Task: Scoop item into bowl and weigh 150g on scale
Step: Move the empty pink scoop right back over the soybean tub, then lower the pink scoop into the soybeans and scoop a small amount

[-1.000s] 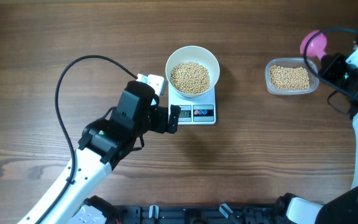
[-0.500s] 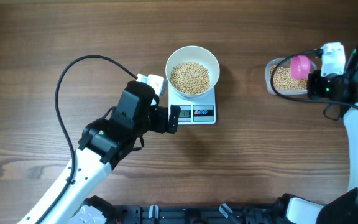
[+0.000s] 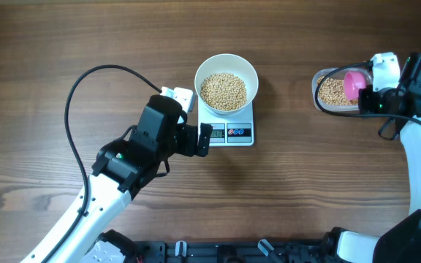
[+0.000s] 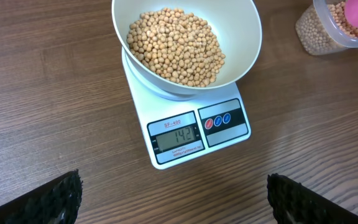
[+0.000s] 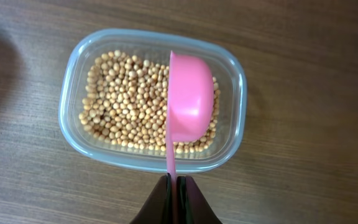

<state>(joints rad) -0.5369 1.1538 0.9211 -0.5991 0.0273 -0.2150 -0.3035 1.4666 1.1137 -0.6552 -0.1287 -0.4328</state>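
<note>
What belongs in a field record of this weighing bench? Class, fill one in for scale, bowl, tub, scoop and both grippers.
Scale: white square digital scale, display reads 142
Bowl: round white bowl on the scale, holding beige beans
Tub: clear rectangular plastic tub, more beans inside
Scoop: pink plastic scoop over the tub, turned on edge
Right gripper: shut on scoop handle
Left gripper: open, empty, near scale

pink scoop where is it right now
The pink scoop is over the beans in the clear tub, far right in the overhead view, its handle pinched in the right end effector.
</note>
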